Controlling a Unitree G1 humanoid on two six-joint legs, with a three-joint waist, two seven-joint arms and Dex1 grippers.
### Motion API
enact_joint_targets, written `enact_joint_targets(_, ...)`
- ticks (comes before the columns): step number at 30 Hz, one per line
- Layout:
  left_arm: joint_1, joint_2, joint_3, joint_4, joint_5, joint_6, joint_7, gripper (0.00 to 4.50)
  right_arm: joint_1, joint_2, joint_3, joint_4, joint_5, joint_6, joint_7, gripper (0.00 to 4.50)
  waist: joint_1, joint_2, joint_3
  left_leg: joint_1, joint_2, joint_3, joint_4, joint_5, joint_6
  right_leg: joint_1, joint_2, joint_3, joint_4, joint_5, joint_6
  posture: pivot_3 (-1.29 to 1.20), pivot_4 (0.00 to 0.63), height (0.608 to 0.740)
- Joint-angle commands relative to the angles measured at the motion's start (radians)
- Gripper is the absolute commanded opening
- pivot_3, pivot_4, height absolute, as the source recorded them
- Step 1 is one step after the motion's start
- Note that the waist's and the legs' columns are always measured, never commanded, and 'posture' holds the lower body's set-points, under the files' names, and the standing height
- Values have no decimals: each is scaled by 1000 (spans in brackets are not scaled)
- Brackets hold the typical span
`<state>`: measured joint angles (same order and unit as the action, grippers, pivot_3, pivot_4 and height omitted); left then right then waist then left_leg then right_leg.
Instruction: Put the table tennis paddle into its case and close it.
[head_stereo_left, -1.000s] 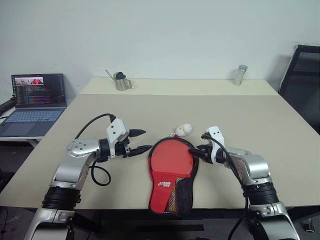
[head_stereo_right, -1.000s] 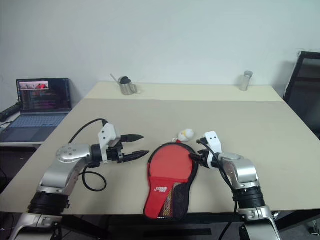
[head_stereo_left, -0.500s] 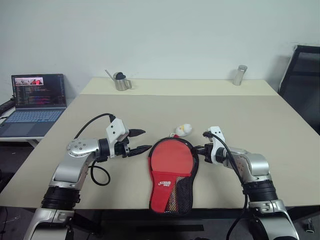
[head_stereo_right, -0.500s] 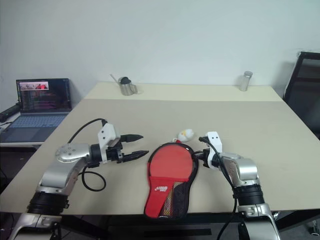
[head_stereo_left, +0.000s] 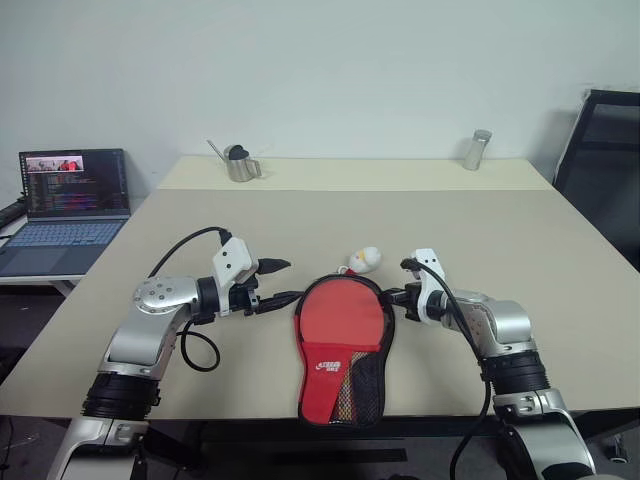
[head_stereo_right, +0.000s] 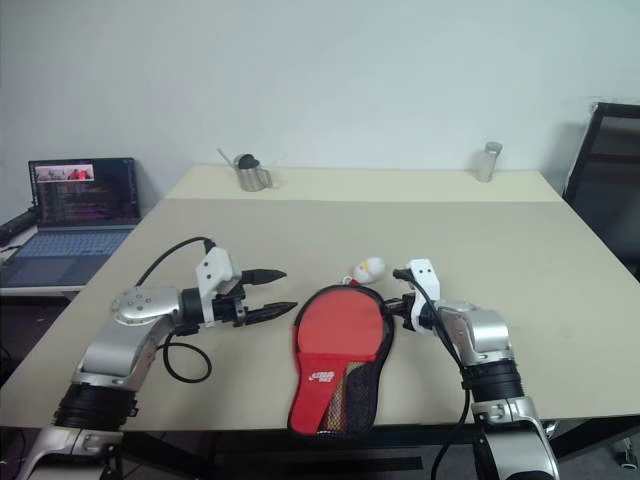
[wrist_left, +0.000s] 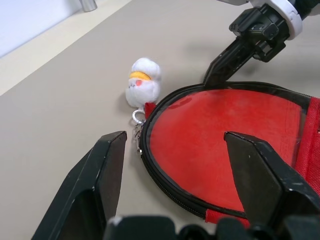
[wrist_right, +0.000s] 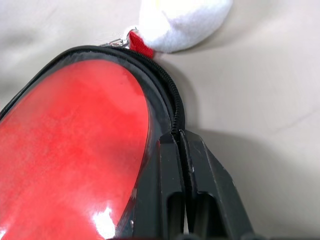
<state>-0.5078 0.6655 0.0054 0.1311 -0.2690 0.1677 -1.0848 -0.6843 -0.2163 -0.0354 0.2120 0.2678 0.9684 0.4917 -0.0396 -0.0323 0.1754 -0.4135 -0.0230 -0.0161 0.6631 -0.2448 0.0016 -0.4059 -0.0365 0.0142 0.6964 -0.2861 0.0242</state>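
Beige tabletop (head_stereo_left: 480, 240) is carrying the case (head_stereo_left: 343, 350) at its near edge, with the table tennis paddle (wrist_right: 70, 145) already lying inside, red face showing. Zipping is left: the right gripper (wrist_right: 180, 145) fingers are pinching together at the black zipper edging, while the left gripper (head_stereo_left: 283, 281) fingers are hanging apart beside it.

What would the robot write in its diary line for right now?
case: on table, paddle inside | right gripper: jaws shut on zipper edge | left gripper: jaws open beside case | charm: beside case top
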Motion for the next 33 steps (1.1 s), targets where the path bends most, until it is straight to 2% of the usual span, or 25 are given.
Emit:
enact_joint_targets(1, -18, 15, 7, -25, -2, -17, -7, 3415, -34, 5, 1, 0, 11, -38, -1, 15, 0, 0, 0, 0, 0, 0, 0, 0, 0, 0, 0, 0, 0, 0, 0, 0, 150, 740)
enact_joint_targets(8, -19, 17, 8, -24, 1, -21, -8, 3415, -45, -3, 6, 21, 9, -60, 4, 15, 0, 0, 0, 0, 0, 0, 0, 0, 0, 0, 0, 0, 0, 0, 0, 0, 150, 740)
enact_joint_targets(15, -17, 12, 3, -30, 2, -20, -10, 3415, -13, -21, 10, -43, 32, -19, 13, 15, 0, 0, 0, 0, 0, 0, 0, 0, 0, 0, 0, 0, 0, 0, 0, 0, 150, 740)
enact_joint_targets(18, -18, 9, -6, -29, 6, -26, -17, 3415, 15, -36, 6, -119, 54, 26, 17, 687, 2, 0, 0, 0, 0, 0, 0, 0, 0, 0, 0, 0, -1, 0, 0, 0, 150, 740)
enact_joint_targets(24, -42, -15, -40, 3, 25, -61, -30, 3415, 25, -80, -31, -271, 115, 138, 12, 2673, 7, 0, 0, -1, 0, 0, 0, 0, 0, 0, 0, 0, -2, 0, 0, 0, 150, 740)
enact_joint_targets(29, -102, -72, -104, 90, 53, -124, -62, 3415, -41, -123, -88, -299, 173, 177, 19, 2673, 10, 0, 0, -2, 0, -1, 0, 0, 0, 0, 0, -1, -2, 0, 0, 0, 150, 740)
enact_joint_targets(33, -160, -131, -144, 192, 62, -141, -92, 3415, -122, -145, -81, -211, 154, 122, 13, 3894, 7, 0, 0, -2, 0, 0, 0, 0, 0, 0, 0, -1, -2, 0, 0, 0, 150, 740)
